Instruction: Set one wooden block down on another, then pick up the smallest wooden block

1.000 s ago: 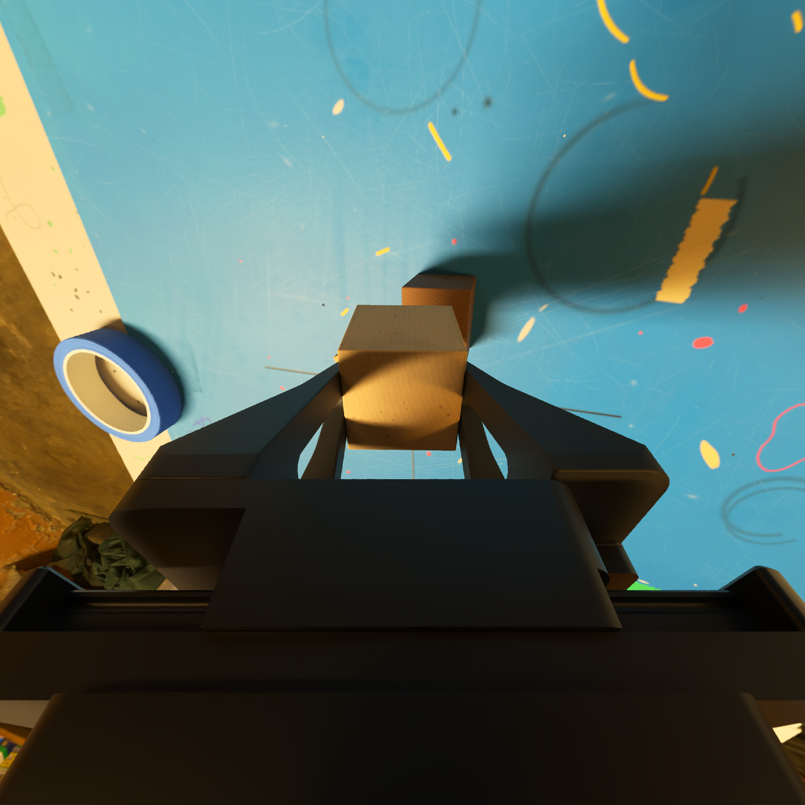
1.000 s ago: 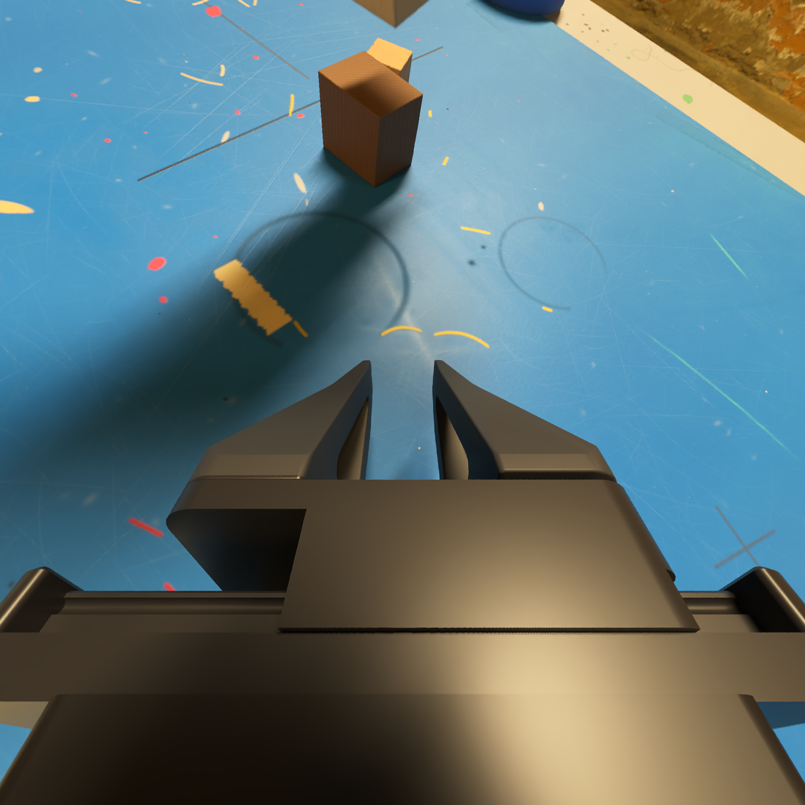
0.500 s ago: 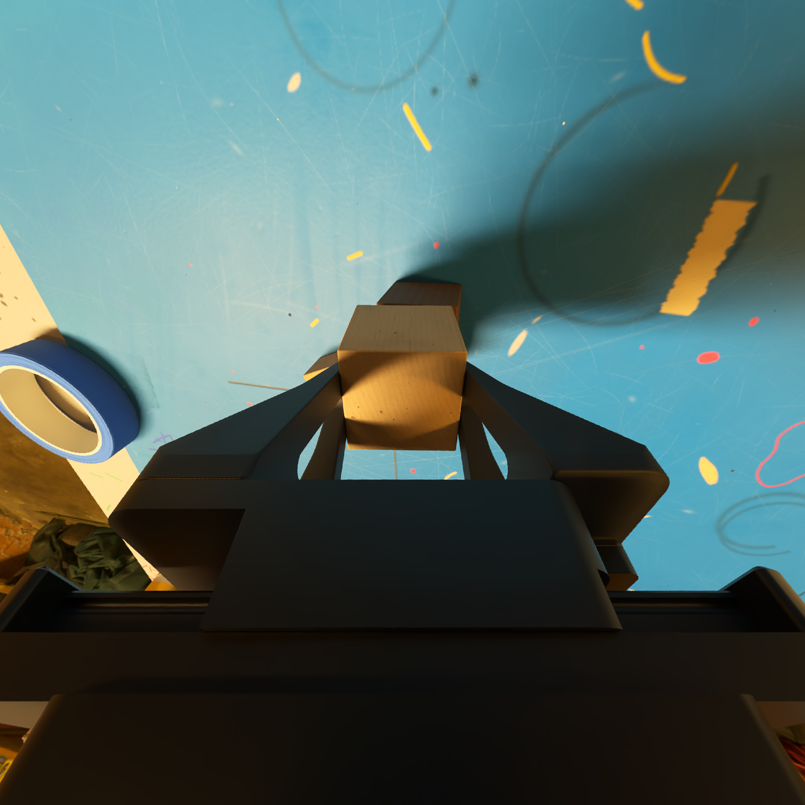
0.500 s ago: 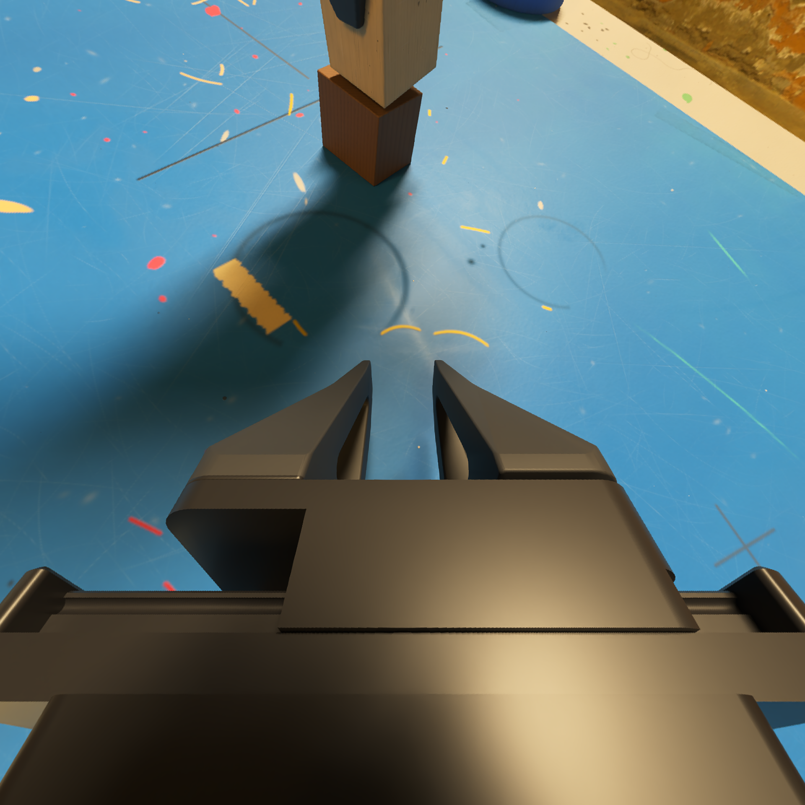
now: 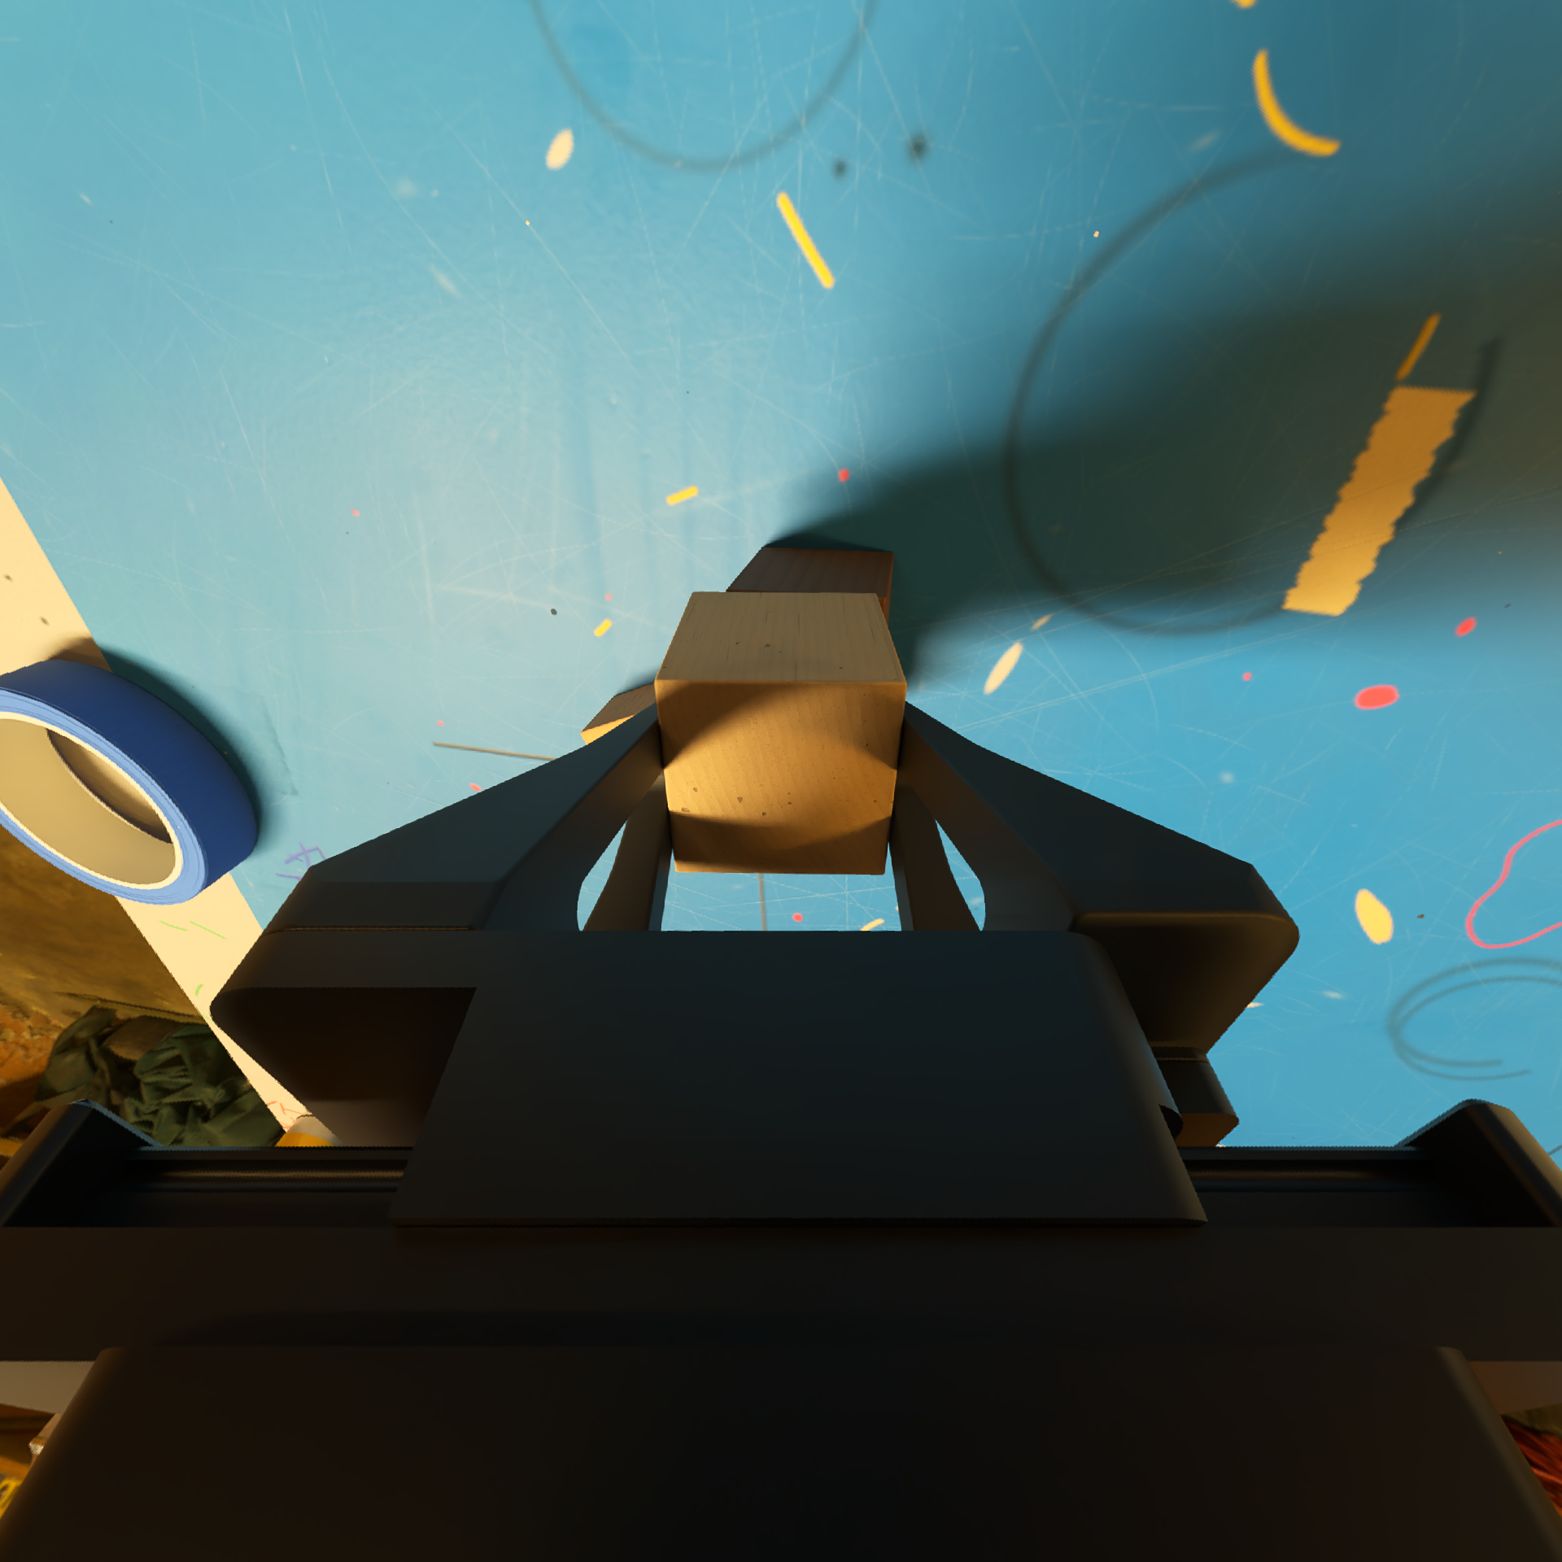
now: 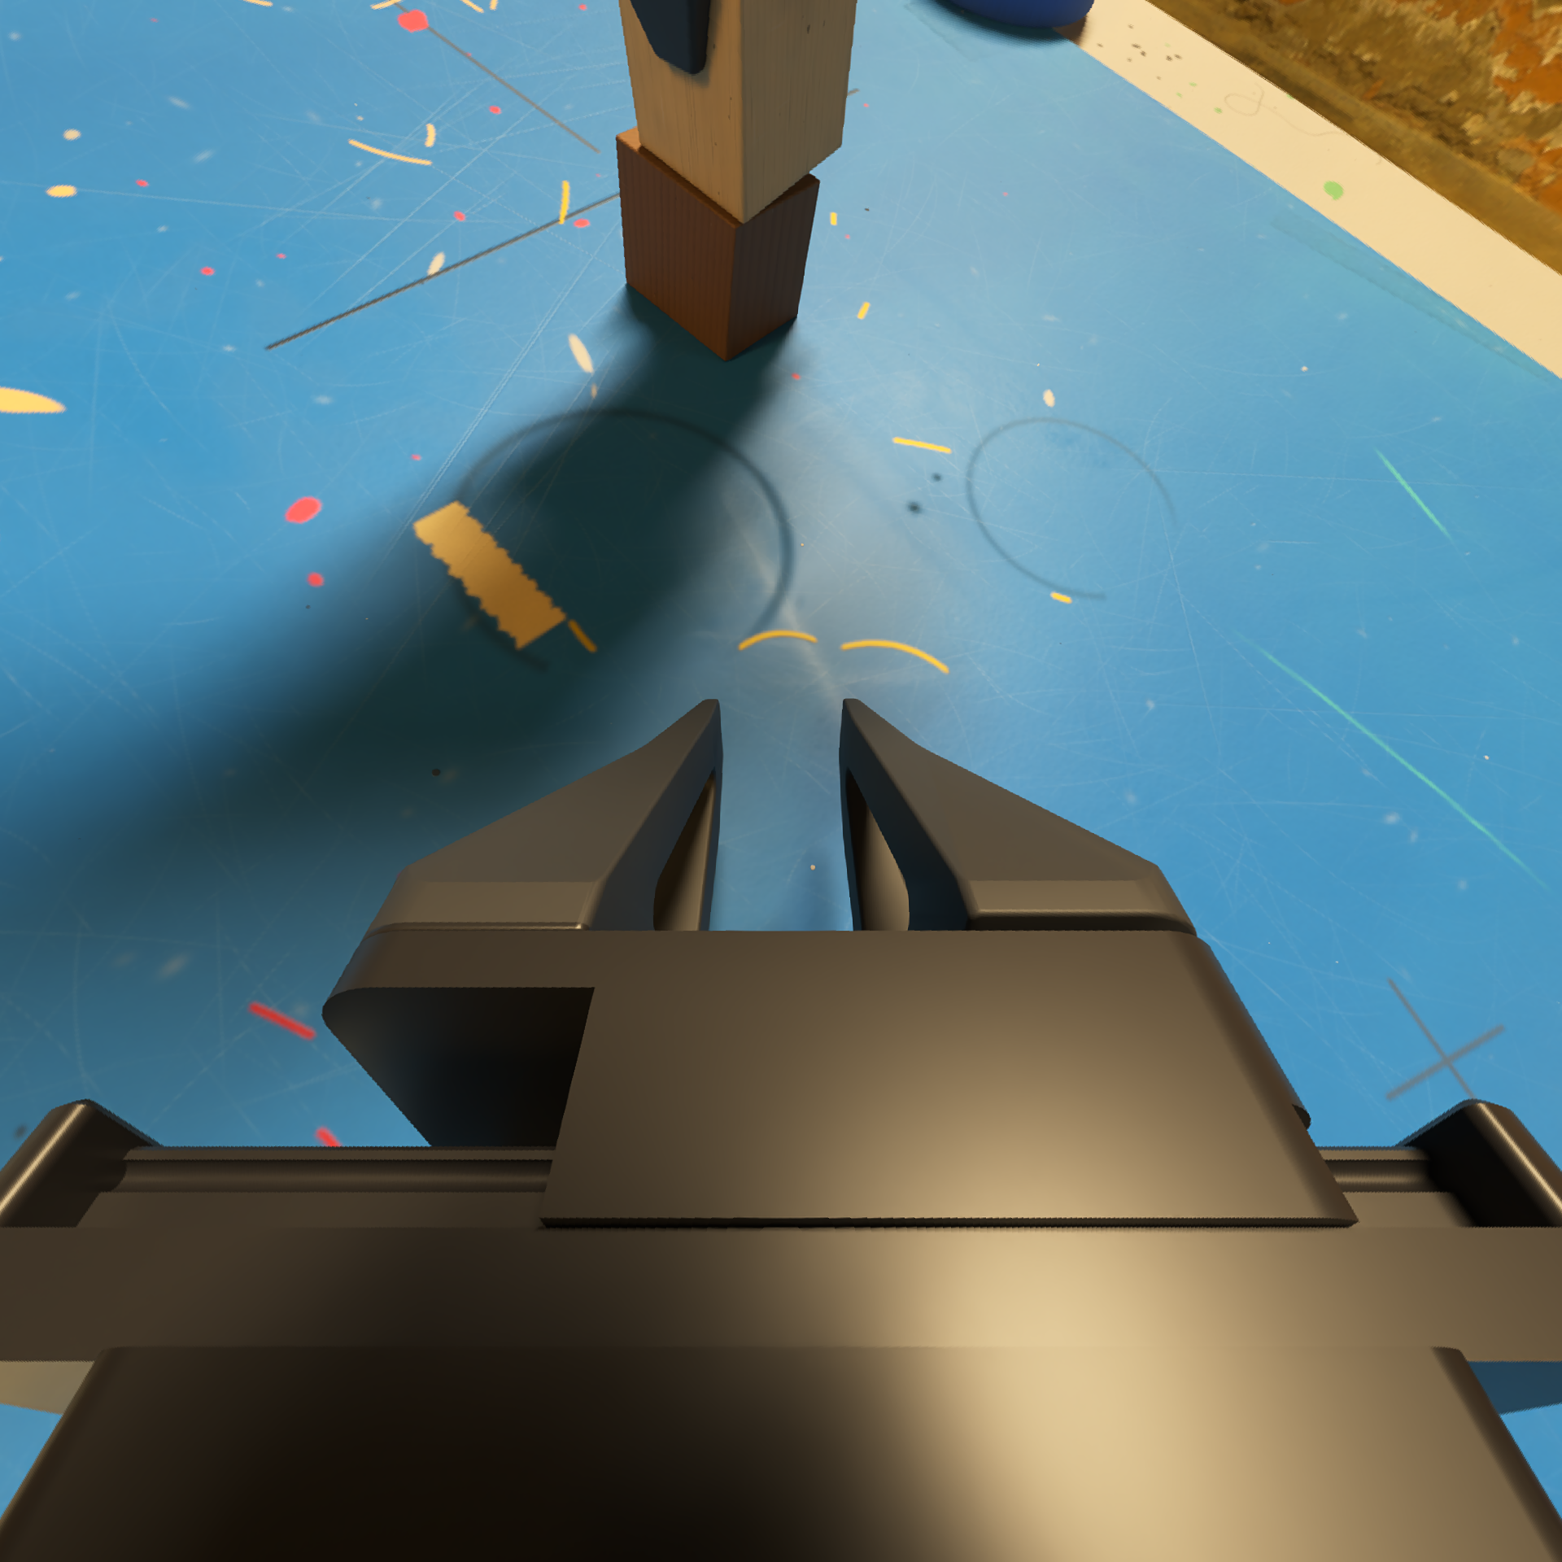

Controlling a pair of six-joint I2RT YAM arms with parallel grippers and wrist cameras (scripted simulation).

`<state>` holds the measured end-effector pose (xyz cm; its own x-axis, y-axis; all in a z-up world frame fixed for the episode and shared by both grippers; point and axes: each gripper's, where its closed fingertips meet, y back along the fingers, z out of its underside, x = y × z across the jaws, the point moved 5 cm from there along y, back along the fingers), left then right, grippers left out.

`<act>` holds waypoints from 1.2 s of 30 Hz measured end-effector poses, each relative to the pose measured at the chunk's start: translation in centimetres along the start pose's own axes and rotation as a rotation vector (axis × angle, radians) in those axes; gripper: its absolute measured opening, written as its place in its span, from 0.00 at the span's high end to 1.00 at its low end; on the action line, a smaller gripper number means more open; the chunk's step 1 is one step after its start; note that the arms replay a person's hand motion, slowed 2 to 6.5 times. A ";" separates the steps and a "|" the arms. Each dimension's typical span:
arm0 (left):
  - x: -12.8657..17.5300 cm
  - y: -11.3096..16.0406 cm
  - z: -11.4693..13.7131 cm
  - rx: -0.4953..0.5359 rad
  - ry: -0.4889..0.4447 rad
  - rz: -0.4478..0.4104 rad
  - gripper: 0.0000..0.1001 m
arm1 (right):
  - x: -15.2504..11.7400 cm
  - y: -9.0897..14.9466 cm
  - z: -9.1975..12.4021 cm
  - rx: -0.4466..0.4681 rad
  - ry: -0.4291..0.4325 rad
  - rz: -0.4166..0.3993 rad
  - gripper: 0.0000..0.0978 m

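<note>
Claw (image 5: pixel 779 744) of left arm grips pale block (image 5: pixel 778 727) atop dark block (image 6: pixel 718 253).

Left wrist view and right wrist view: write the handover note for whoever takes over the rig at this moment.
Left gripper: shut on the pale wooden block, fingers on its two sides.
Right gripper: holds nothing, jaws a little apart, low over the blue mat, away from the blocks.
The pale block sits on, or just above, the dark brown block; contact cannot be confirmed. Its edges are turned off the brown block's.
The smallest wooden block lies on the mat beside the stack, mostly hidden behind the left gripper's finger.
A blue tape roll lies at the mat's edge.
Done: pale block brought over the brown one.
Left: release, then pick up the smallest block.
</note>
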<state>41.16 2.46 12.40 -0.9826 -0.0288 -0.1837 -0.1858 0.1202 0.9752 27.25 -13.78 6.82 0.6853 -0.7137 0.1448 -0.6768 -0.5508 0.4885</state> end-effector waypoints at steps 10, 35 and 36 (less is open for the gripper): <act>-0.1 0.8 0.5 0.037 0.012 -0.007 0.50 | 0.0 0.0 0.0 0.001 0.000 -0.002 0.76; -5.6 0.1 6.5 0.294 0.462 -0.115 0.48 | 0.5 2.4 -2.2 0.097 -0.022 0.005 0.76; -5.5 -0.5 6.6 0.295 0.465 -0.104 0.48 | 0.5 2.5 -2.3 0.100 -0.025 0.005 0.76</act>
<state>46.58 9.13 12.07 -0.8656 -0.4815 -0.1379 -0.3407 0.3644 0.8667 26.51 -14.54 10.07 0.6759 -0.7263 0.1253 -0.7045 -0.5867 0.3994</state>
